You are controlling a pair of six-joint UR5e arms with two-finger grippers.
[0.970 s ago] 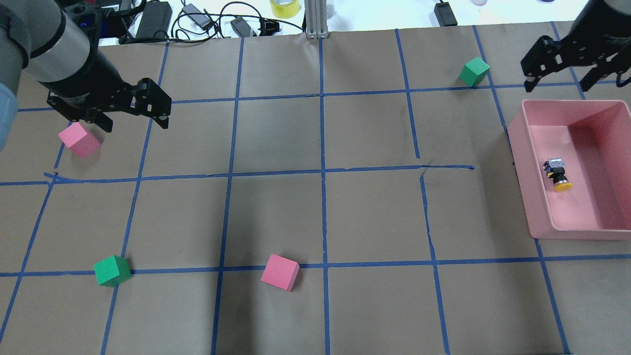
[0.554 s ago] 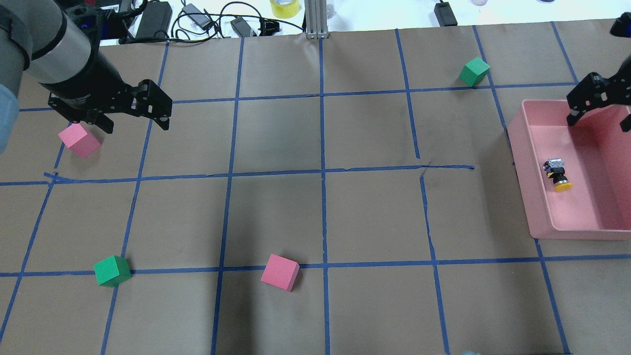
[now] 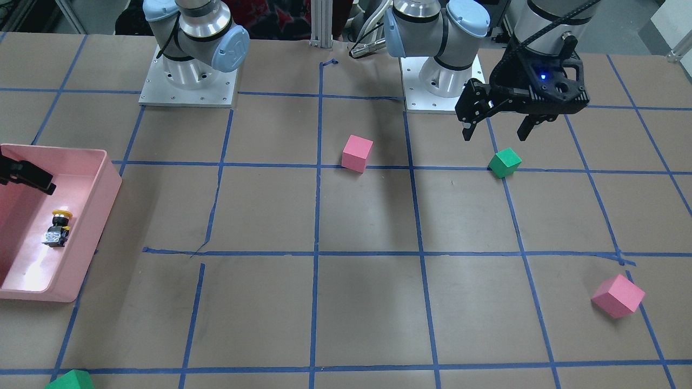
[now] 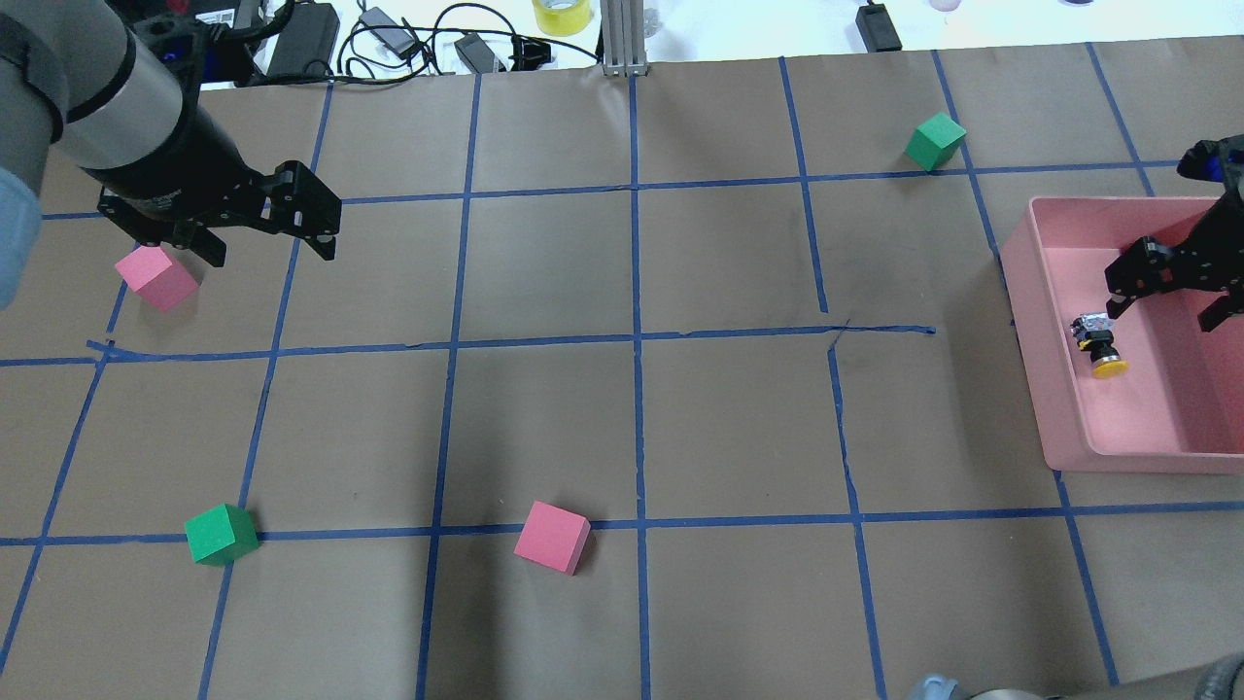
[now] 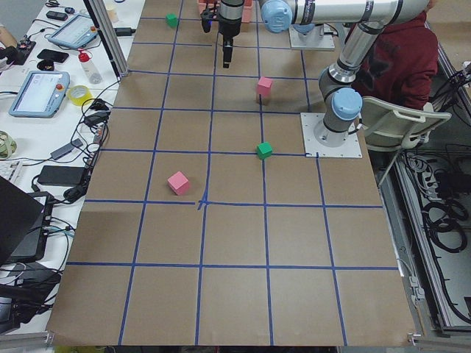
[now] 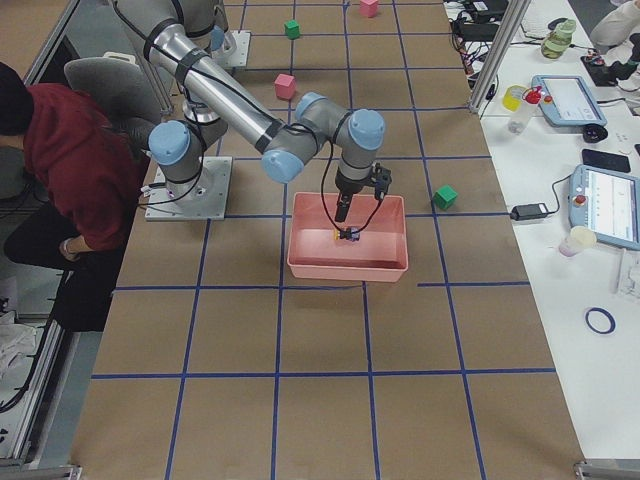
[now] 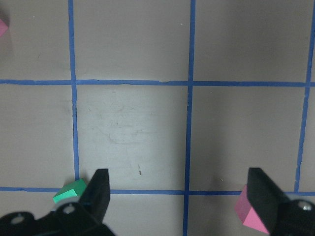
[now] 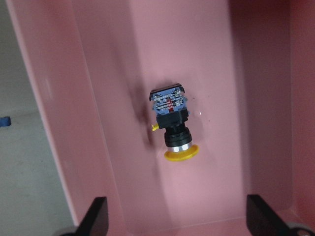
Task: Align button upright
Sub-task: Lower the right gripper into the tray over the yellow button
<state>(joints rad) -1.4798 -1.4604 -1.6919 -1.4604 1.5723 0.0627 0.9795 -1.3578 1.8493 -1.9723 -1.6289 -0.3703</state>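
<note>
The button lies on its side on the floor of the pink bin, its yellow cap pointing toward the robot's side. It also shows in the right wrist view and the front view. My right gripper is open and empty, inside the bin's outline just above and beyond the button; in its wrist view the fingers stand wide on either side. My left gripper is open and empty above the table at the far left, beside a pink cube.
A green cube sits back right near the bin. A green cube and a pink cube sit at the front. The bin's walls close in around the button. Cables and adapters lie along the back edge.
My right gripper has moved from behind the bin toward the robot and down over the bin, ending close to the button. The left gripper has barely shifted. The button has not moved.
</note>
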